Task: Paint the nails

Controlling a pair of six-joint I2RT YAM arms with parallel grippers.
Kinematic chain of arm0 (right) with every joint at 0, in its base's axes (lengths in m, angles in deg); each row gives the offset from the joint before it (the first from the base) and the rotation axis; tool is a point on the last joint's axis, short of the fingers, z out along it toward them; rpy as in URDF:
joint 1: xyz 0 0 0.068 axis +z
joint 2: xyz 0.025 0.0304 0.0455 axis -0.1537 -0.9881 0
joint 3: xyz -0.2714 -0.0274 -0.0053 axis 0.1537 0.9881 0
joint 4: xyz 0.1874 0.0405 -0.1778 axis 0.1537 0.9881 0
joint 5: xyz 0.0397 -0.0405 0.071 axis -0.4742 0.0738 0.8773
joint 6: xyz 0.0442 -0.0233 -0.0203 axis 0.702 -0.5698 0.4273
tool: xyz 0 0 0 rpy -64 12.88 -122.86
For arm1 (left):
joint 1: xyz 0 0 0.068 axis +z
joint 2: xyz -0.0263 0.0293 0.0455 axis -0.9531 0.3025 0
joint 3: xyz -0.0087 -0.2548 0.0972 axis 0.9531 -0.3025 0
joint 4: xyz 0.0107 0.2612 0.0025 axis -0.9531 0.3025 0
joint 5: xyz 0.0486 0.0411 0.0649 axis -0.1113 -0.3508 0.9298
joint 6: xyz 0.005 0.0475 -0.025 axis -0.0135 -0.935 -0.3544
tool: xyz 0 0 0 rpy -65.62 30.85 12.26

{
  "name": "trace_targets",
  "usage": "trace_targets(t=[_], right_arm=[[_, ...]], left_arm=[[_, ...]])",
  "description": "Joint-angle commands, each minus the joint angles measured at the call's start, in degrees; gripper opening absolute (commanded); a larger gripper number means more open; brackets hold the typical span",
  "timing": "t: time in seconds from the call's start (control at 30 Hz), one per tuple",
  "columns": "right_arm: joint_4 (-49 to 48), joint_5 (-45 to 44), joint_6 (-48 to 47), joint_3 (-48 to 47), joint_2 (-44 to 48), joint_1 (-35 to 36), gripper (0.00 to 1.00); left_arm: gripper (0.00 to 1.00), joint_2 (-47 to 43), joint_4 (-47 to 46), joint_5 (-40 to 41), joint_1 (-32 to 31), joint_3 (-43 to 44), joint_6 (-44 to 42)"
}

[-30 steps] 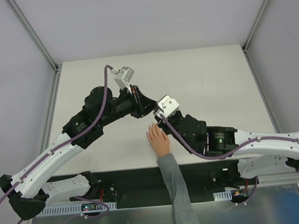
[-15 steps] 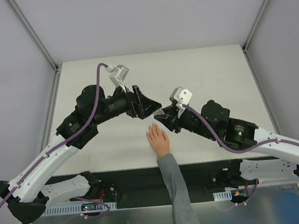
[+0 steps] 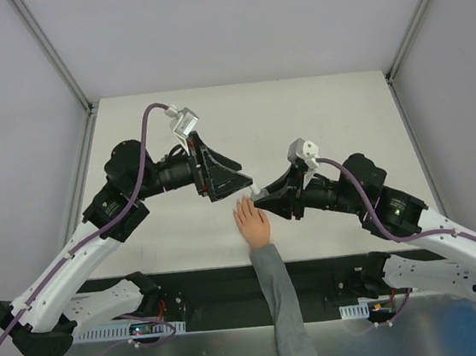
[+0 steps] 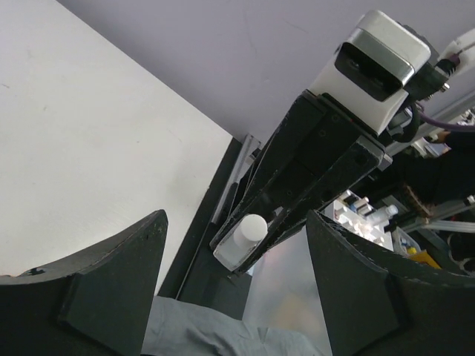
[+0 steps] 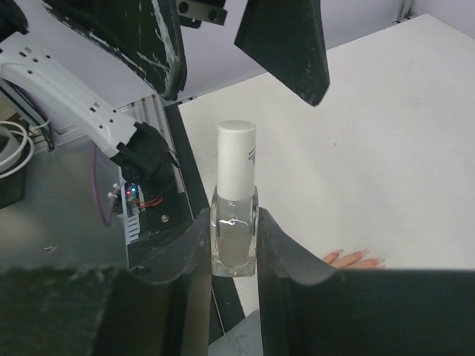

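A pale hand (image 3: 252, 222) with a grey sleeve (image 3: 278, 302) lies flat at the table's near edge. Its nails (image 5: 365, 256) show pink at the fingertips and are barely distinct from above (image 3: 242, 202). My right gripper (image 3: 258, 195) is shut on a small clear bottle (image 5: 235, 230) with a white cap (image 5: 237, 159), just above and right of the fingertips. My left gripper (image 3: 232, 189) stands open, its jaws wide and nothing between them, facing the bottle (image 4: 241, 241) from the left. In the left wrist view its fingers (image 4: 111, 285) frame the bottle and sleeve (image 4: 208, 337).
The white table (image 3: 327, 125) is walled by grey panels with metal rails (image 3: 73, 85) at the corners. A black strip (image 3: 208, 289) runs along the near edge, where the arm bases and a circuit board (image 5: 133, 196) sit.
My left gripper has opened and turned a little, just left of the bottle. My right arm has turned, still gripping the bottle above the fingertips.
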Motion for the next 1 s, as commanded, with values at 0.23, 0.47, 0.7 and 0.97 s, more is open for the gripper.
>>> trace_targets(t=[0.23, 0.47, 0.7, 0.97], right_arm=[[-7.65, 6.88, 4.01, -0.78, -0.72, -1.88, 0.0], [-8.53, 5.82, 3.57, -1.22, -1.07, -2.14, 0.0], [-8.53, 3.36, 3.22, -0.95, -0.63, -2.4, 0.01], [-4.32, -31.69, -4.05, -4.29, -4.92, 7.58, 0.01]], left_arm=[[0.49, 2.45, -8.46, -12.73, 0.38, 0.22, 1.01], [0.4, 3.42, -8.46, -14.31, 0.47, 0.22, 0.04], [0.29, 4.21, -7.06, -14.05, 0.38, 0.92, -1.54], [0.0, 4.74, 1.47, 2.7, -0.32, 2.95, -2.16]])
